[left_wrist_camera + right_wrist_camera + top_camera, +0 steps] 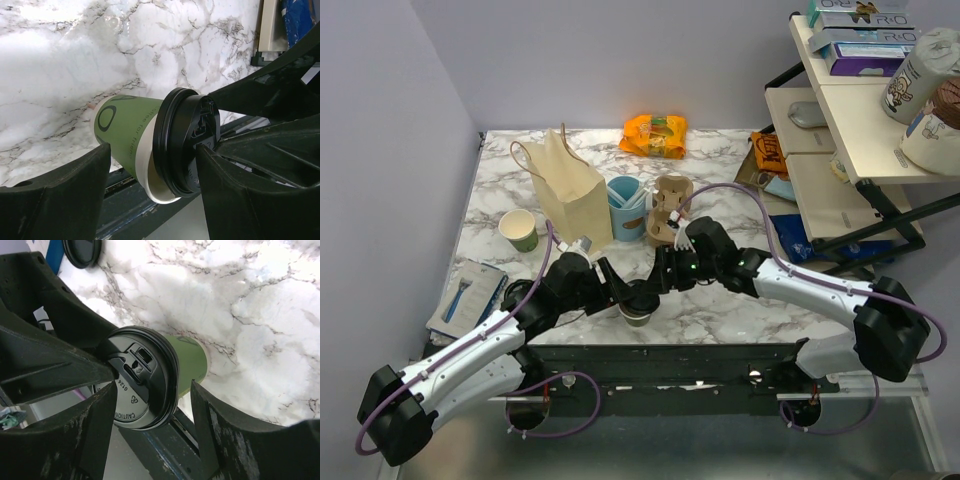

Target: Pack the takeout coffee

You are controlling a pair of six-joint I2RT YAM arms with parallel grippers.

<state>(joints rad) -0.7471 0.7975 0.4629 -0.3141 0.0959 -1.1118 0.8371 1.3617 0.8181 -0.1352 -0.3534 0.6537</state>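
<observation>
The takeout coffee, a green paper cup with a black lid, is at the table's near edge between both grippers. The lid sits crooked, and the cream rim shows under it on one side. My left gripper comes in from the left and is open at the cup. One finger is up at lid height and the other rests on the lid's top. My right gripper reaches in from the right and is open, its fingers standing either side of the lid. The tan paper bag stands open behind.
A lidless green-and-white cup stands left of the bag. A light-blue cup and a brown cup carrier stand to its right. An orange snack bag lies at the back. A shelf unit rises at the right, and a flat packet lies front left.
</observation>
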